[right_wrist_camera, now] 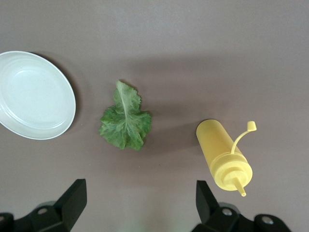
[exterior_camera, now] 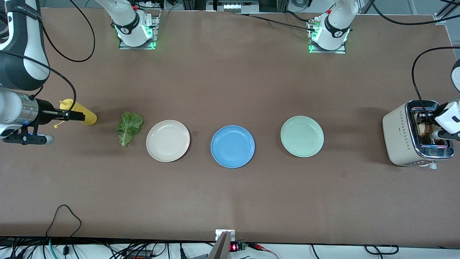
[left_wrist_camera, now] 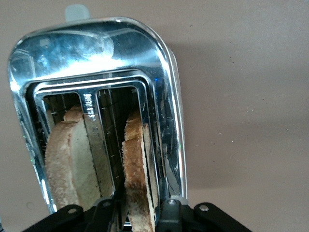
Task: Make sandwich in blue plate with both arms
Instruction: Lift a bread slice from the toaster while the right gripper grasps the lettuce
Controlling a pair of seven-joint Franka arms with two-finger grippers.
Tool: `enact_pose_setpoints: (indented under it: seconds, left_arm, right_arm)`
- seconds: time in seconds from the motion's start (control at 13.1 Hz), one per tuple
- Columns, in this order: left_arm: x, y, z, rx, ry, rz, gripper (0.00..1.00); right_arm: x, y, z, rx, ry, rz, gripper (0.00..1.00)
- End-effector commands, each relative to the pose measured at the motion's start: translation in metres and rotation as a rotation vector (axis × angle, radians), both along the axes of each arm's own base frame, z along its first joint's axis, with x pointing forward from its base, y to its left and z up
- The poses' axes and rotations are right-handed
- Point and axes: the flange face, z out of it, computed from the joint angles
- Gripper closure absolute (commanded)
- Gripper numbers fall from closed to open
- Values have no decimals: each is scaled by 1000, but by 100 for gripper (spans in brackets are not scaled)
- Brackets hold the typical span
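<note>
The blue plate (exterior_camera: 232,146) lies bare at mid-table. A green lettuce leaf (exterior_camera: 129,127) (right_wrist_camera: 124,121) lies flat toward the right arm's end. Two bread slices stand in the toaster (exterior_camera: 399,133) (left_wrist_camera: 164,72) at the left arm's end. My left gripper (exterior_camera: 435,124) (left_wrist_camera: 142,205) is down at the toaster's top, shut on the browner slice (left_wrist_camera: 137,159), one finger on each face. The paler slice (left_wrist_camera: 67,159) stands in the neighbouring slot. My right gripper (exterior_camera: 79,116) (right_wrist_camera: 142,203) hangs open over the table by the leaf, holding nothing.
A yellow squeeze bottle (exterior_camera: 86,117) (right_wrist_camera: 223,154) lies on its side under the right gripper. A cream plate (exterior_camera: 168,140) (right_wrist_camera: 34,96) sits between leaf and blue plate. A mint-green plate (exterior_camera: 302,136) sits between blue plate and toaster.
</note>
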Motion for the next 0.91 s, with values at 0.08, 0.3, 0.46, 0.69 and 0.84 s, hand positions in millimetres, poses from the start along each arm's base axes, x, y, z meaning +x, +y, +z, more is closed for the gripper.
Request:
enact_pose_setpoints:
  seconds: [0.08,0.3,0.46,0.69,0.84]
  left_arm:
    - [-2,0,6,9,19,-14,99]
    - [3,-3,39,18,2,-37,99]
    - [4,-23,80,15,42,-39,99]
    - [2,-41,152,9,96,-37,99]
    - [5,-72,177,-3,118,-70,99]
  right_arm:
    - [5,11,-5,-12,-18,13,0]
    - [7,12,-50,-13,-64,15,0]
    - [5,23,-77,-13,-122,26,0]
    - [2,42,-113,-21,-181,3,0]
    - [5,50,-140,-21,-190,7,0]
